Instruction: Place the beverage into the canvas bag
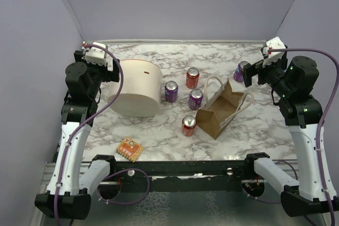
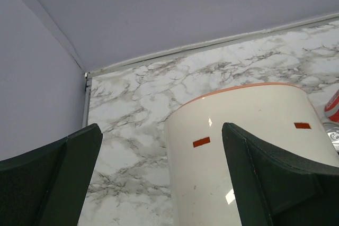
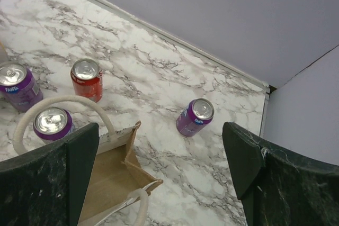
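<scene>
Five cans (image 1: 195, 99) upright | canvas bag (image 1: 214, 117) mouth-up, long axis near-left to far-right | left gripper (image 2: 161, 128), right gripper (image 3: 160, 125) wide open, empty

Left arm (image 1: 71, 146), frame left, and right arm (image 1: 310, 152), frame right: white lower links, black joint housings, white wrist blocks. A purple cable (image 1: 121, 80) loops beside each. Small green lights dot the right arm. Wrist views: dark, wedge-shaped fingers (image 2: 47, 183).

Lab booth: plain walls (image 1: 180, 3), marble tabletop (image 1: 159, 128)
</scene>
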Controlling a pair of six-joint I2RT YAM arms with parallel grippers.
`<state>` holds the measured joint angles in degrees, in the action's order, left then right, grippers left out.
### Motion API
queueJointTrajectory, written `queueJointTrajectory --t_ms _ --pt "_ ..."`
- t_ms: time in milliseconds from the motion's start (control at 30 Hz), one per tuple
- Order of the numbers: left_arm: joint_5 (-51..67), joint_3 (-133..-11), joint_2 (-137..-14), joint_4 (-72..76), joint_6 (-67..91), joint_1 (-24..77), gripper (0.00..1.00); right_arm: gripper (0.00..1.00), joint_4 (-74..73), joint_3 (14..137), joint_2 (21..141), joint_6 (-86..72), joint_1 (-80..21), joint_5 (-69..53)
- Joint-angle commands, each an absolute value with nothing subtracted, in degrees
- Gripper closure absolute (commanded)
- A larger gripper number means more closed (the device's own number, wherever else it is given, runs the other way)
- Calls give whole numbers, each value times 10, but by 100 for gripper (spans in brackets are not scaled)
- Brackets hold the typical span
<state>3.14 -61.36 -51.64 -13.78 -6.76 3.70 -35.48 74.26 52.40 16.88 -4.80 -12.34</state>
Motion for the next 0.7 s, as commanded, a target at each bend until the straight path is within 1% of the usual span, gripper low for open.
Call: queueJointTrajectory --t_ms 0,167,333,467,667 --pt "64 -612 -509 -129 -70 33 1 1 -395 774 528 178 -45 -156" --pt "85 -614 -511 -132 -77 33 1 1 -462 807 559 184 -45 -191" --pt "100 -612 -519 -131 -81 33 1 1 -486 806 568 181 -45 -198" --pt "108 -613 -528 -130 -79 33 1 0 -489 784 574 172 -45 -183" --pt "113 -618 -540 -136 -81 33 1 1 -483 737 579 169 -45 -125"
